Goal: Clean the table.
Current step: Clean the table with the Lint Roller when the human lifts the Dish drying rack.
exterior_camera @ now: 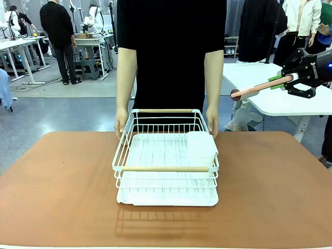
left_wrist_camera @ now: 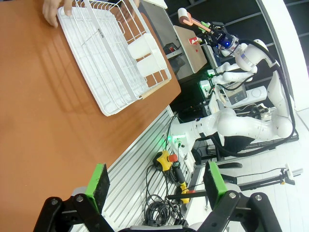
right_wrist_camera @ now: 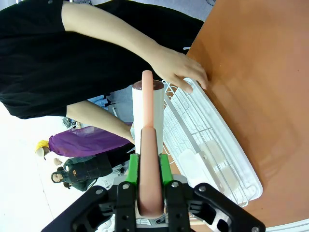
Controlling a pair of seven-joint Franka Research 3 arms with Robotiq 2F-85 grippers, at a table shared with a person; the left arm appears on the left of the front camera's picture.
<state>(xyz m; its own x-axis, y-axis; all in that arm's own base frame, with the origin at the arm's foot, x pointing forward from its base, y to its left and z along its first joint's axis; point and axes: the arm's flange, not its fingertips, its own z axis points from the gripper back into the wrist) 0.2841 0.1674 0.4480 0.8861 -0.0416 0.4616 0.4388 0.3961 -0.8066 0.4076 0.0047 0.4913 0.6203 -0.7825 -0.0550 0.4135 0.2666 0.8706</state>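
Table (exterior_camera: 270, 181), judged rigid and smooth, is not grasped; roller (exterior_camera: 259, 87) handle is pinched by right gripper (exterior_camera: 280, 81), upper right; left gripper (left_wrist_camera: 157, 186) spread.

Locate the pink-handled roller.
In the front view, the pink-handled roller is held in the air at the right by the right gripper, shut on its handle, higher than and right of the white dish rack on the table.

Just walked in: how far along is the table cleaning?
Done: nothing I can see. In hand: the right gripper is shut on a roller, raised off the table; a person's hands hold the rack at its far corners. Left: likely moving the rack off and rolling the top.
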